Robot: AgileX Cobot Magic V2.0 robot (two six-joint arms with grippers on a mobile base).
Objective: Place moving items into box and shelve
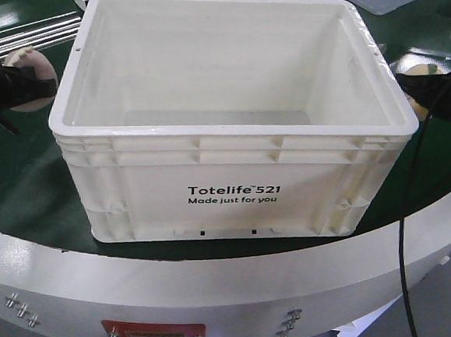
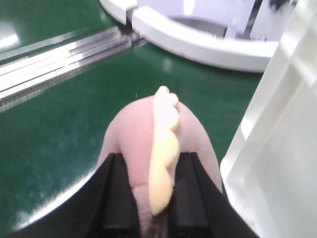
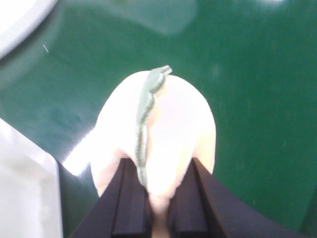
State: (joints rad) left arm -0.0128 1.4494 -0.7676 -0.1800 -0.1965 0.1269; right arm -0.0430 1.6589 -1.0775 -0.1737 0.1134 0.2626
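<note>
The box [image 1: 231, 192] stood upright on the green worktop [image 1: 20, 191] at mid-frame, between the two sets of jaws, touching neither. Its long axis ran left to right across the frame, open top up, print facing the camera. The left jaws clenched a pink toy [image 2: 138, 134] with a yellow ridge; the right jaws clenched a pale toy [image 3: 173, 119] with a green ridge.

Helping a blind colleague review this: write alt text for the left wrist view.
The left pincer grips a rounded pink toy with a pale yellow scalloped crest, with a green surface beyond it. The cream-white box stands close on the right, and metal rails run at upper left.
</note>
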